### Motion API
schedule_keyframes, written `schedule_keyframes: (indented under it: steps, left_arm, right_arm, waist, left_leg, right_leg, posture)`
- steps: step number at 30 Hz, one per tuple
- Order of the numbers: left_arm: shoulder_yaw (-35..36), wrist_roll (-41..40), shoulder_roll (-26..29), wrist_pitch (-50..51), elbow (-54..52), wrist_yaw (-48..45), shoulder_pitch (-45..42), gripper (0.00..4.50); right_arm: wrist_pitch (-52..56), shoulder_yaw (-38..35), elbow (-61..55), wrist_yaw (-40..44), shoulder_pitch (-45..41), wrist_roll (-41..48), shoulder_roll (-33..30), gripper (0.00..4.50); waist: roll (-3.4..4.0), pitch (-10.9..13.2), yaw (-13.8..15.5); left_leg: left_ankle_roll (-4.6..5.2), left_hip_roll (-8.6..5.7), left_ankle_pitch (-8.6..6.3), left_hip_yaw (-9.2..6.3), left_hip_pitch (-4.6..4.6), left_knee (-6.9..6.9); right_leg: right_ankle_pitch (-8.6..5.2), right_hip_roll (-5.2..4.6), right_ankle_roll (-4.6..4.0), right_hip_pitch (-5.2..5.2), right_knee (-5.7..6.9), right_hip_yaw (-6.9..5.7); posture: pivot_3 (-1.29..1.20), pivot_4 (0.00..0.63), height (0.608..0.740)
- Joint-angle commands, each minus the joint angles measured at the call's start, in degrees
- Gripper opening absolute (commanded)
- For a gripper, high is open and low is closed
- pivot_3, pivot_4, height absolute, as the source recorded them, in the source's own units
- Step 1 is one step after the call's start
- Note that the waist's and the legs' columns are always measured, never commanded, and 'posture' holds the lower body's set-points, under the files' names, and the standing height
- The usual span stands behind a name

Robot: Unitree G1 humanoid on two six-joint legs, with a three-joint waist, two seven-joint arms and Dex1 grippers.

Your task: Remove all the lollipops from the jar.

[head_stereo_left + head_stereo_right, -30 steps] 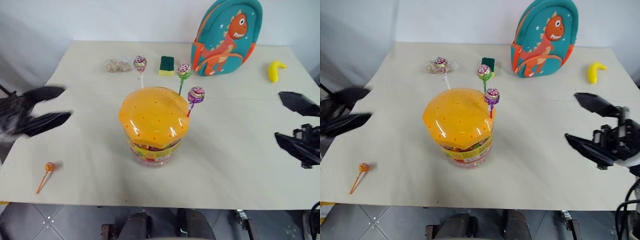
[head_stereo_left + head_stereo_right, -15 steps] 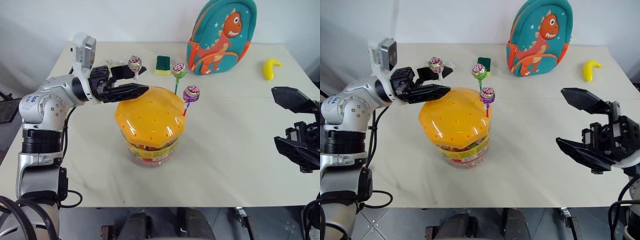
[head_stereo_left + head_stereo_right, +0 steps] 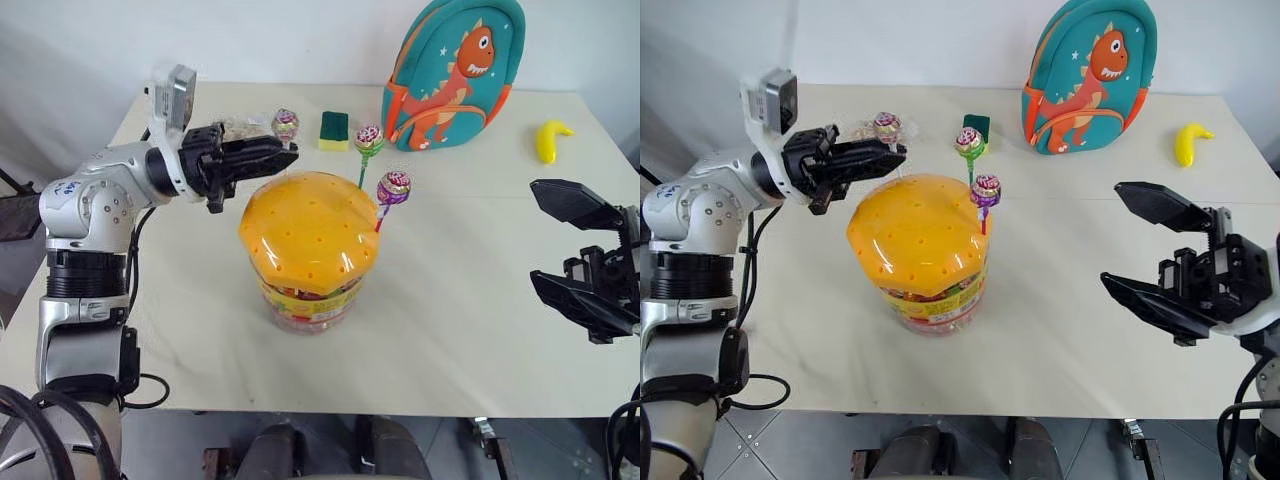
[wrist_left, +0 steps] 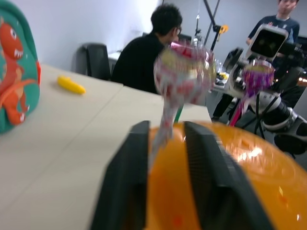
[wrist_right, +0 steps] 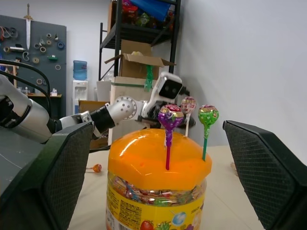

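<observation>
Three lollipops [image 3: 392, 187] stand upright in the orange-lidded jar [image 3: 308, 250]; my left hand [image 3: 287, 152] is closing around the white-sticked one.

Orange, pink-purple and teal on a pale beige desk [image 3: 480, 330]

The jar [image 3: 308, 250] had a dotted orange lid; the lollipops [image 3: 392, 186] wore swirled pink-purple wrappers; the backpack [image 3: 450, 75] was teal with an orange dinosaur.

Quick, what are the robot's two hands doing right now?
Left gripper: closing around the white-stick lollipop in the jar.
Right gripper: open, holding nothing.
</observation>
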Motion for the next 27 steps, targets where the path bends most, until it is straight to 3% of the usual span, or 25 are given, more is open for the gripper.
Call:
schedule_keyframes:
  steps: [1, 4, 7, 9, 12, 15, 20, 27]
  left_arm:
    - [4.6, -3.0, -0.6, 0.5, -2.1, 1.6, -1.0, 0.03]
    - [12.5, -7.1, 0.2, 0.5, -2.3, 4.6, 0.4, 0.03]
    - [20.6, -8.2, 5.5, 2.1, -0.6, 9.8, 4.0, 0.03]
    - [22.0, -6.8, 8.5, 3.0, -1.0, 11.7, 6.9, 0.03]
    - [20.4, 2.0, 20.5, 5.0, -5.5, 11.0, 24.1, 0.03]
    - [23.3, 7.0, 25.3, 7.2, -11.7, 13.8, 42.0, 0.03]
    - [29.2, 5.7, 21.7, 14.5, -21.7, 19.5, 56.3, 0.03]
    - [29.0, 5.9, 16.2, 18.6, -26.2, 24.9, 60.5, 0.03]
  right_arm:
    - [-0.3, 0.0, -0.8, -0.2, -0.9, 0.9, 0.5, 4.50]
    - [-0.1, 0.5, -0.5, -0.1, -1.7, 1.4, 0.9, 4.50]
    - [-0.2, 2.6, 0.4, 0.2, -3.9, 1.0, 1.5, 4.50]
    - [-0.1, 3.2, 0.6, 0.5, -4.7, 0.9, 1.7, 4.50]
    - [-0.9, 5.6, 0.6, 4.8, -5.0, -2.4, 0.9, 4.50]
    - [-1.5, 8.0, 1.7, 10.7, -4.1, -6.5, -1.0, 4.50]
    - [-1.9, 10.5, 4.3, 15.4, -4.3, -10.2, -2.2, 4.50]
    - [1.1, 12.3, 5.9, 15.1, -5.2, -11.8, -4.0, 4.50]
  waist:
    - [0.00, 0.0, 0.0]
    - [-0.01, 0.0, -0.2]
    - [0.00, 0.0, -0.8]
    - [0.00, 0.0, -1.2]
    - [0.03, 0.0, -1.8]
    - [0.03, 0.0, -1.6]
    - [-0.23, 0.1, 0.0]
    - [-0.12, 0.1, -0.2]
  left_leg:
    - [0.00, 0.01, 0.00, -0.01, 0.00, 0.00]
    - [0.00, 0.03, 0.00, -0.01, 0.00, 0.00]
    - [-0.02, 0.10, 0.00, 0.00, 0.03, 0.00]
    - [-0.08, 0.16, 0.00, -0.01, 0.05, -0.03]
    - [-0.10, 0.14, -0.01, 0.00, 0.14, -0.18]
    - [-0.10, 0.15, -0.05, 0.02, 0.09, -0.26]
    - [-0.08, 0.16, -0.11, -0.41, -0.04, -0.15]
    - [-0.10, -0.01, -0.11, -0.58, -0.04, -0.26]
  right_leg:
    - [0.00, 0.00, 0.00, 0.00, 0.00, 0.00]
    - [0.00, -0.01, 0.00, -0.01, -0.01, 0.02]
    - [0.00, -0.08, 0.00, -0.02, 0.00, 0.04]
    - [-0.01, -0.08, -0.01, -0.02, -0.01, 0.03]
    - [-0.01, -0.09, -0.03, 0.01, -0.02, 0.02]
    - [-0.02, -0.10, -0.04, -0.05, -0.16, 0.08]
    - [-0.02, -0.38, -0.05, 0.10, -0.40, 0.21]
    - [-0.05, -0.61, -0.11, 0.07, -0.49, 0.11]
  posture:
    - [0.00, 0.150, 0.740]
    - [0.00, 0.150, 0.740]
    - [0.00, 0.150, 0.740]
    - [0.00, 0.150, 0.740]
    - [0.00, 0.150, 0.740]
    - [0.00, 0.150, 0.740]
    - [0.00, 0.150, 0.740]
    - [0.00, 0.150, 0.740]
